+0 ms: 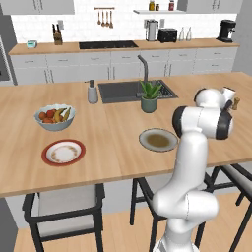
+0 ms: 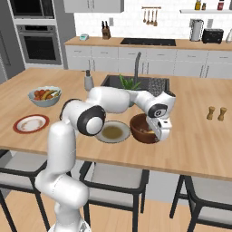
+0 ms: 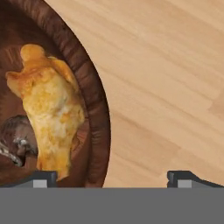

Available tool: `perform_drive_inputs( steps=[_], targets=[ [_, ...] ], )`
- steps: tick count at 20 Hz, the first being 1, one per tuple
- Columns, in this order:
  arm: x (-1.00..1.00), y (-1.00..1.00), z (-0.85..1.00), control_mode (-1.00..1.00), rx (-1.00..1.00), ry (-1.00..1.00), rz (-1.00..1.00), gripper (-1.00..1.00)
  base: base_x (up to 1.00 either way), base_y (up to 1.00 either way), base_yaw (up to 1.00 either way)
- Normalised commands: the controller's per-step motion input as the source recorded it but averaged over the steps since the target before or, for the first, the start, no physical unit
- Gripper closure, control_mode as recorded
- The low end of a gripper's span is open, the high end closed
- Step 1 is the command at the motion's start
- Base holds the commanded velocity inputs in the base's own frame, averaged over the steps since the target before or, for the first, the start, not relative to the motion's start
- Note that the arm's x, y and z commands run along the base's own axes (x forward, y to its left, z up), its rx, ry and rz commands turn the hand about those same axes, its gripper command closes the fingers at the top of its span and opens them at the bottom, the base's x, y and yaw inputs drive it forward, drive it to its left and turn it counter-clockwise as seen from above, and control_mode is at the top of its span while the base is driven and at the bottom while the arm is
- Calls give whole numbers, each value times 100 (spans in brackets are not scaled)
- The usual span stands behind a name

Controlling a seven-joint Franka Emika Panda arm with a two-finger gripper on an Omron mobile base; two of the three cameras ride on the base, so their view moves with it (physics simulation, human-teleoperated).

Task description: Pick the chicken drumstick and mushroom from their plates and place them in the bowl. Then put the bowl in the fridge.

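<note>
The dark reddish-brown wooden bowl (image 2: 141,130) stands on the island counter to the right of the olive-grey plate (image 2: 112,132). The golden chicken drumstick (image 3: 52,109) and the small brownish-grey mushroom (image 3: 17,138) both lie inside the bowl (image 3: 94,100). My gripper (image 3: 113,177) is open and hangs low over the bowl's right rim, with one fingertip (image 3: 43,177) over the inside and the other over the bare counter. It sits at the bowl's right side (image 2: 159,135). Both the olive-grey plate (image 1: 157,140) and the red-rimmed white plate (image 1: 63,152) are bare. A plain grey tall front (image 2: 4,54) at the far left edge may be the fridge.
A pale fruit bowl (image 1: 54,116) stands beyond the red-rimmed plate. A soap dispenser (image 1: 92,92), the sink (image 1: 125,91) and a potted plant (image 1: 149,96) sit behind the plates. Salt and pepper shakers (image 2: 216,113) stand to the right. Stools (image 2: 115,179) line the near edge.
</note>
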Motion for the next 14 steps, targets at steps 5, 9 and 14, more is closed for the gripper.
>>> perform_drive_inputs(
  steps=[5, 9, 14],
  targets=[
    [15, 1, -27, -100, 0, -2, 0, -100, 0, 0, 0],
    [13, 4, -37, -100, 0, 0, 0, -100, 0, 0, 0],
    [19, 23, -30, -100, 0, 0, 0, 100, 0, 0, 0]
  ],
)
